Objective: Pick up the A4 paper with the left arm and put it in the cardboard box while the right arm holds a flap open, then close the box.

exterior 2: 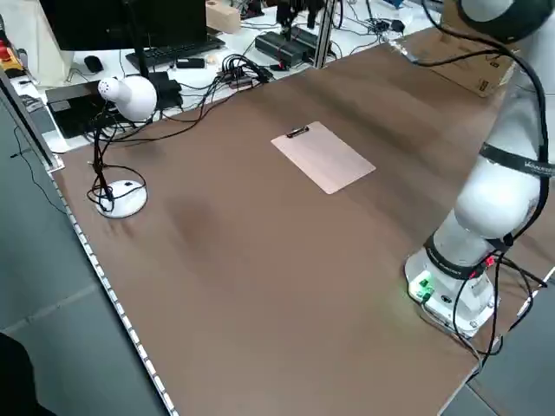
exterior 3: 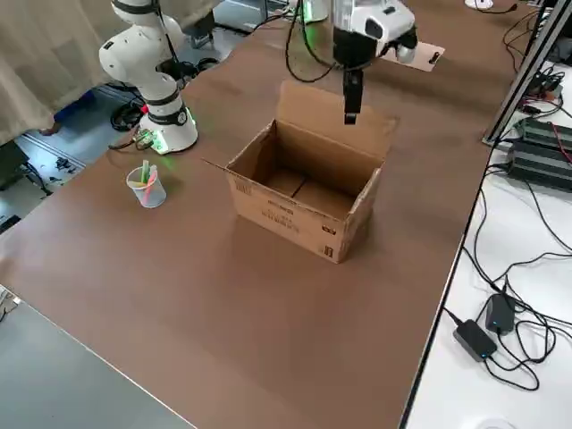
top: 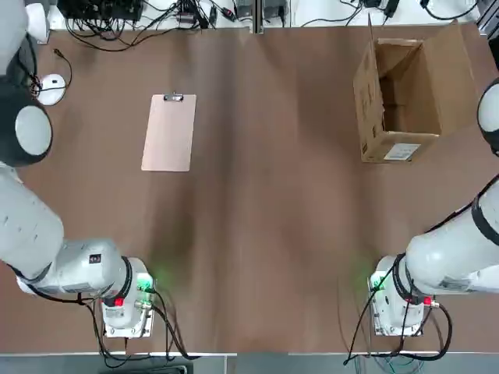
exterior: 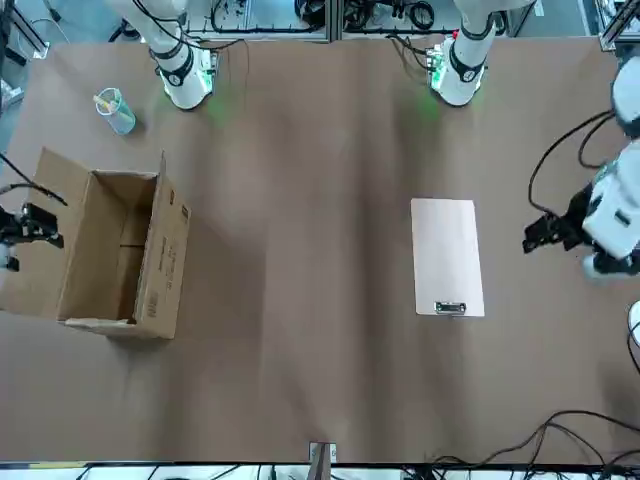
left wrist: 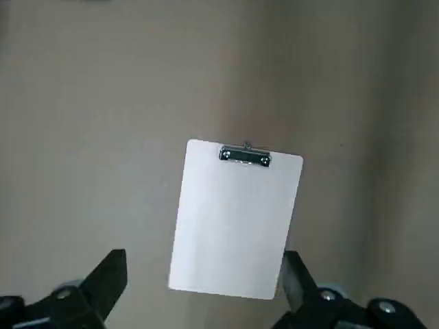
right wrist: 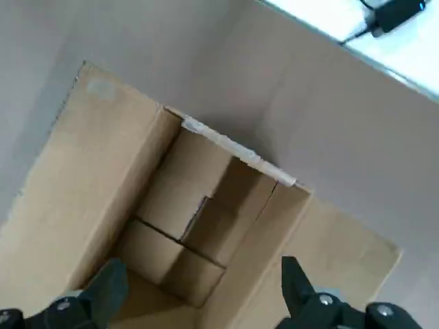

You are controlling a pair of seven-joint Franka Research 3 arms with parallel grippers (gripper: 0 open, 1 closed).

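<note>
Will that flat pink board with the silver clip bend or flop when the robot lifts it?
Probably not much: the A4 paper looks like a stiff board with straight edges. It lies flat on the table, so getting a pincer under an edge may be tricky. It seems thin, so likely light.

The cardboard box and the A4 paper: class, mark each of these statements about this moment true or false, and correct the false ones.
1. The A4 paper lies flat on the table, apart from the cardboard box. True.
2. The box is closed. False: its flaps are open and its inside shows bare cardboard.
3. The left gripper is shut on the paper. False: it hangs open above the paper, holding nothing.
4. The right gripper is open above the box. True.
5. The paper's metal clip is at its end farther from the arms' bases. True.
</note>
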